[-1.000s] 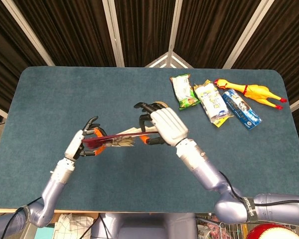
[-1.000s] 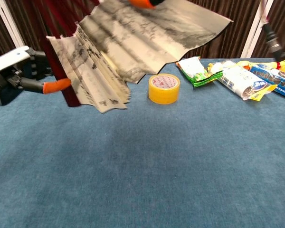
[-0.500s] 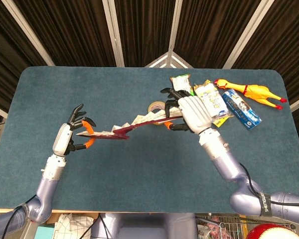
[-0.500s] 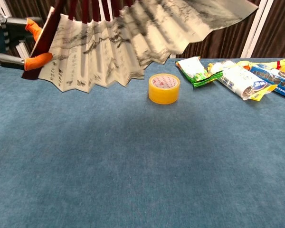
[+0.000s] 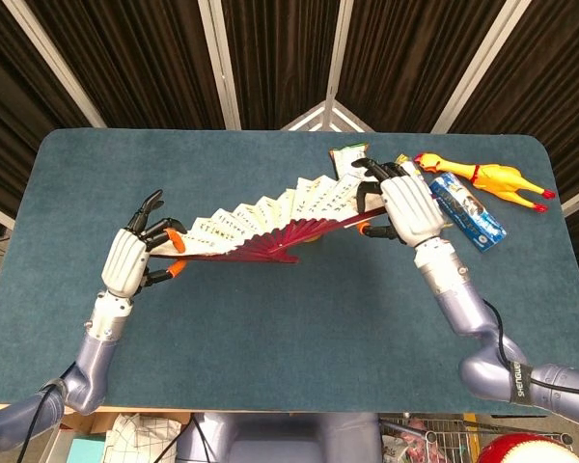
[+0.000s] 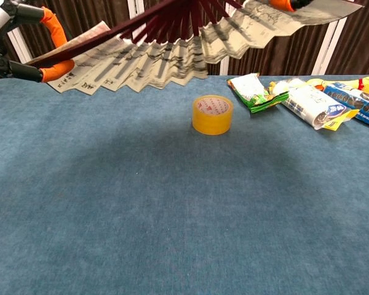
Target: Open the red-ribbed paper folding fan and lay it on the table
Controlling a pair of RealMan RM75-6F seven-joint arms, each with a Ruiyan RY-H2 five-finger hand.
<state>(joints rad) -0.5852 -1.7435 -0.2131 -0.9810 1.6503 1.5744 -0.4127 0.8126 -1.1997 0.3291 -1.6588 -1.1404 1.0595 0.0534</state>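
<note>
The paper fan (image 5: 270, 222) with dark red ribs is spread wide and held in the air above the blue table (image 5: 270, 328). In the chest view the fan (image 6: 172, 49) stretches across the top, well above the table. My left hand (image 5: 130, 258) pinches its left outer rib with orange-tipped fingers (image 6: 55, 70). My right hand (image 5: 405, 207) grips the right outer rib. The chest view shows the fingers and part of the palm of my left hand, and a fingertip of my right, at the top.
A yellow tape roll (image 6: 212, 114) stands on the table under the fan. Snack packets (image 5: 352, 178) (image 5: 415, 207), a blue packet (image 5: 468, 212) and a rubber chicken (image 5: 487, 178) lie at the back right.
The fan has spread from half folded to wide open. My right hand moved right and toward the back; my left hand shifted left, and the fan rose higher.
</note>
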